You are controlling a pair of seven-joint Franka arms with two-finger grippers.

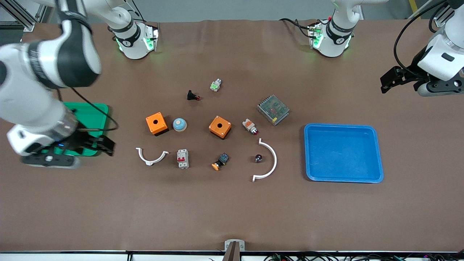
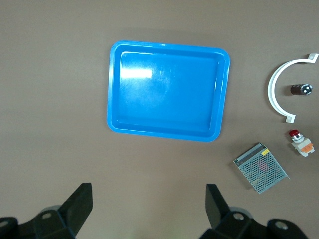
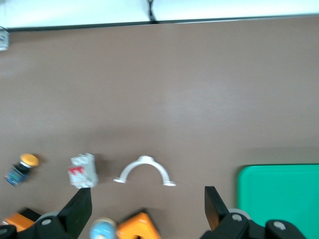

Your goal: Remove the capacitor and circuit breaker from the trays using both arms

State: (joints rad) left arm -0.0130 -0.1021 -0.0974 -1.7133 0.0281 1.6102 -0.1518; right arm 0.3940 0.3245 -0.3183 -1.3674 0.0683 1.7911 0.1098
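At the frame's left edge, the right gripper (image 1: 103,143) was held with fingers apart over the green tray (image 1: 95,113). At lower centre, the circuit breaker (image 1: 182,158) and capacitor (image 1: 258,158) lay on the table, outside the blue tray (image 1: 377,152). At upper right, the left gripper (image 1: 393,80) was spread, empty. Removal was judged complete; only retraction was required.

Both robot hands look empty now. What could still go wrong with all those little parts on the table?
1. The capacitor stands on its end, so it could tip over if bumped.
2. The right gripper, open over the green tray, could knock the small white clamp if it swings low.
3. The open left gripper waits past the blue tray, so its cable could snag.
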